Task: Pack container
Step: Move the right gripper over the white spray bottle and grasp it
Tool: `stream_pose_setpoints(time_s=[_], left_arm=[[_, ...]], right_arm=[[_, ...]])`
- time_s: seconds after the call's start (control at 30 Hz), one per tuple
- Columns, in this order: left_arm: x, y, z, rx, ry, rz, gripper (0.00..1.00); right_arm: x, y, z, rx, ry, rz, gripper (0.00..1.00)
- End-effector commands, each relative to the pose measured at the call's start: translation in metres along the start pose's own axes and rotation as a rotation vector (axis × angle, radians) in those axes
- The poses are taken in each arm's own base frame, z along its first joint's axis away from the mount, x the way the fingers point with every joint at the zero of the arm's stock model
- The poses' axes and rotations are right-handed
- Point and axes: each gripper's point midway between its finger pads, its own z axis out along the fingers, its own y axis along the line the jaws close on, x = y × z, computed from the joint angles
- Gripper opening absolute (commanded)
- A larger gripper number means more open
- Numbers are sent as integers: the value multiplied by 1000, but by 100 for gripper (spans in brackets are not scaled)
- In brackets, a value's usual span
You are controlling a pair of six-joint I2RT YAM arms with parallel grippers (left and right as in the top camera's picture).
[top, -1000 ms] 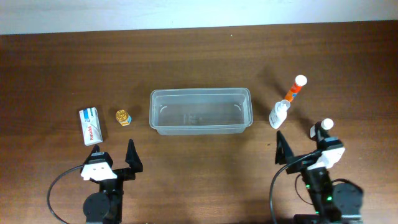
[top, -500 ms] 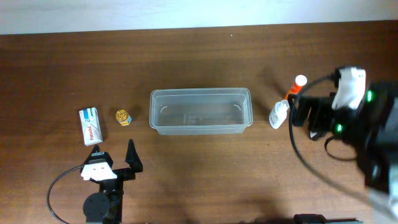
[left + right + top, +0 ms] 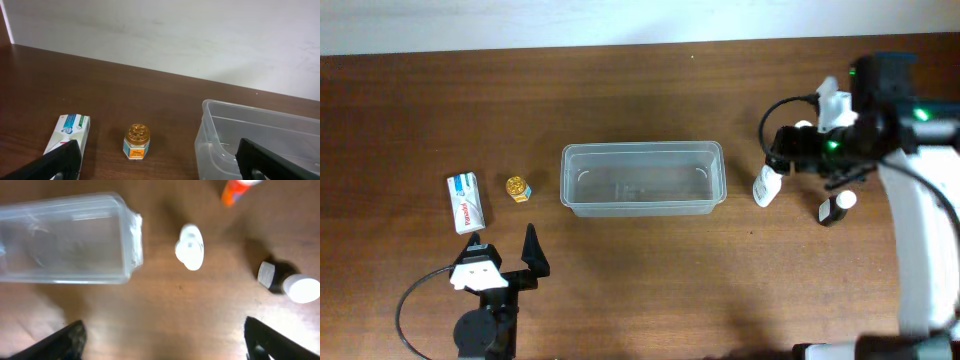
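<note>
Clear plastic container sits mid-table, empty; nothing packed yet. Carton and gold-capped jar lie off its left end; white bottle, dark bottle and orange tube off its right. Left gripper and right gripper both spread, holding nothing; right hovers over white bottle.

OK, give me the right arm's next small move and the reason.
Probably lower the open right tool around the white bottle: the tool hangs above that bottle, nothing is held, and the container is empty.
</note>
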Motion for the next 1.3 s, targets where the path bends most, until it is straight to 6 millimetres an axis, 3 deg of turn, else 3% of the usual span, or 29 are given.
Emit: stream_pose_setpoints(time_s=[0.0, 0.27, 0.53, 0.73, 0.93, 1.27], left_arm=[[0, -1, 0, 8, -1, 19, 99], [0, -1, 0, 8, -1, 19, 99], [0, -1, 0, 8, -1, 19, 99], [0, -1, 0, 8, -1, 19, 99], [0, -1, 0, 8, -1, 19, 99], [0, -1, 0, 8, -1, 19, 99]], right_arm=[[0, -12, 24, 59, 95, -1, 89], [1, -17, 54, 177, 138, -66, 90], [4, -23, 90, 181, 129, -66, 90], [-7, -26, 110, 176, 79, -78, 90], [2, -38, 137, 209, 148, -71, 90], [-3, -43, 144, 236, 139, -74, 78]])
